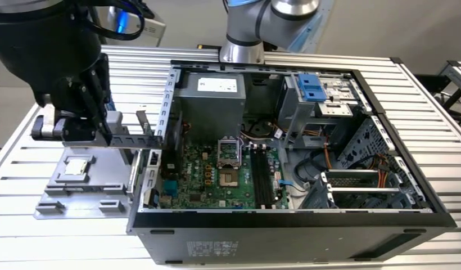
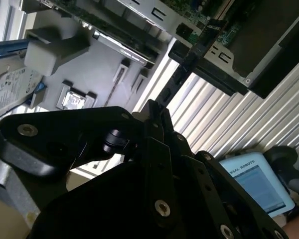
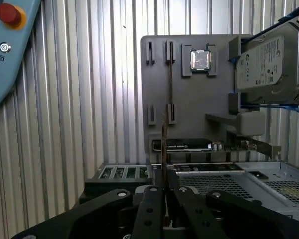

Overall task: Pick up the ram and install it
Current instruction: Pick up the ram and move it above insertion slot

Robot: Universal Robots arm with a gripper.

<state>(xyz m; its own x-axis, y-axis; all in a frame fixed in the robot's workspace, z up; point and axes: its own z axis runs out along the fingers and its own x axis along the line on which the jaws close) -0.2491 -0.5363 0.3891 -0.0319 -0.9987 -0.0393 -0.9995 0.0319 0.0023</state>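
Hand (image 3: 164, 188) is clamped tight on the ram (image 3: 164, 149), a thin edge-on sliver in the first wrist view; in the exterior view the grip's hard to make out.

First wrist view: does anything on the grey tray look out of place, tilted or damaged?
Nothing stands out. The ram stands straight between the fingers, the processor chip lies square in its pocket, and the hard drive rests in its blue brackets.

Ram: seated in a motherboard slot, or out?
Out: the ram is held edge-on in the gripper, above the grey tray, outside the case.
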